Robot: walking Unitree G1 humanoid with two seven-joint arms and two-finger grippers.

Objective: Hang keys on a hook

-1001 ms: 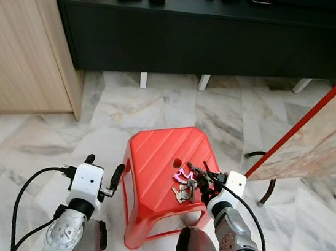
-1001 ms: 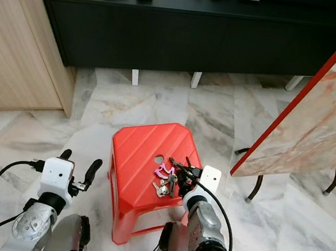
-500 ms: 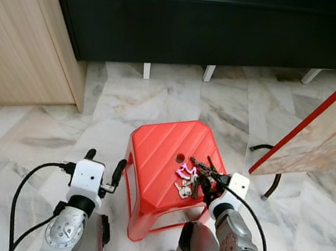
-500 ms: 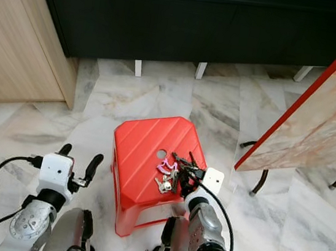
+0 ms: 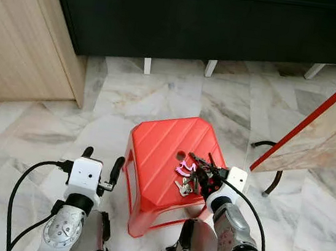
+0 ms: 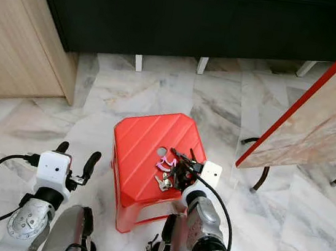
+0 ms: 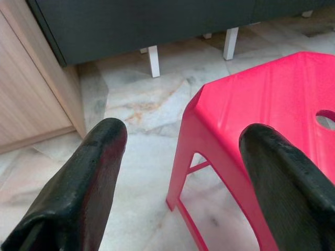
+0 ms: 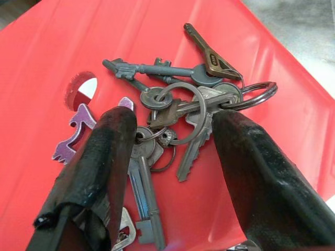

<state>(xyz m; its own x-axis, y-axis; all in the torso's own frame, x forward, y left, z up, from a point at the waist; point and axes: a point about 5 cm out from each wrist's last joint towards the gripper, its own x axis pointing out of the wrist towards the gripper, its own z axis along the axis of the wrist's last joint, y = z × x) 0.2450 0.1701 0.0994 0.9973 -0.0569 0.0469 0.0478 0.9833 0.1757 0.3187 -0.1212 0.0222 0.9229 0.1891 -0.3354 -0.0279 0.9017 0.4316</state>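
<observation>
Keys on the stool, not picked up yet

Right gripper (image 8: 167,172) sits low over the keys (image 8: 178,110), fingers spread apart either side of the bunch, nothing clamped. They'll be light, floppy and jangly, so I'd pinch the ring. They lie on the red stool (image 5: 158,149). Left gripper (image 7: 183,178) hangs open beside it.

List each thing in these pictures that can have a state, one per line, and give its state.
Keys: lying in a bunch on the stool, not lifted.
Stool: upright on the floor, keys on its seat near the round hole.
Right tool: open, fingers either side of the keys.
Left tool: open, holding nothing, beside the stool.
Board: leaning at a tilt, to the robot's right.
</observation>
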